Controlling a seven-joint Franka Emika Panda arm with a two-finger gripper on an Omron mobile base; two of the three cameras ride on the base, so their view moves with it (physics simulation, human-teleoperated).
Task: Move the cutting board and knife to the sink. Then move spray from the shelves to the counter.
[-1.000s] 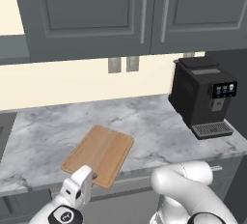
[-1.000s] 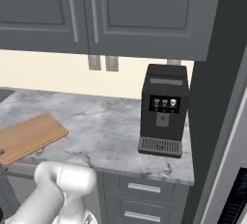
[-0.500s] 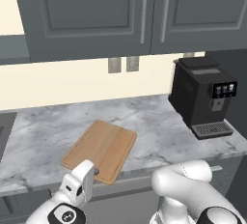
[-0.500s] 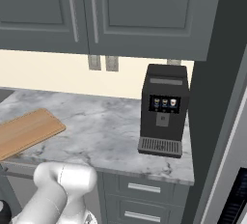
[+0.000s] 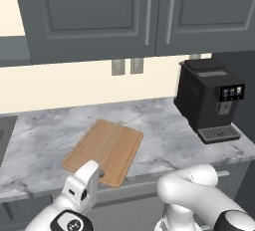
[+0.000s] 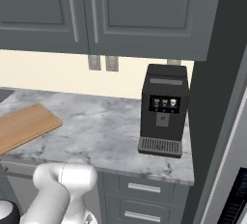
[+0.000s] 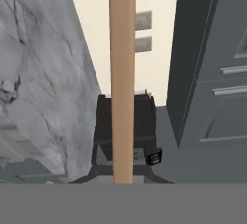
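The light-brown cutting board (image 5: 107,145) lies slanted over the marble counter (image 5: 164,125), its near edge at the counter's front. My gripper (image 5: 98,173) is shut on that near edge. In the hand view the cutting board (image 7: 121,73) runs straight up from my gripper (image 7: 123,177) as a thin tan strip, seen edge-on. In the right base view the cutting board (image 6: 21,127) sits at the left edge. A dark corner of the sink (image 5: 4,135) shows at the far left. The knife and the spray are out of view.
A black coffee machine (image 5: 211,100) stands at the counter's right end, beside a tall dark panel (image 6: 214,97). Dark grey cabinet doors (image 5: 124,11) hang above. The end of a dark slab shelf (image 5: 12,51) shows at the left. Two wall outlets (image 5: 127,66) sit behind the board.
My gripper has risen a little with the board's near edge in it. The board has tipped up slightly and shifted a bit left. The coffee machine stays where it was.
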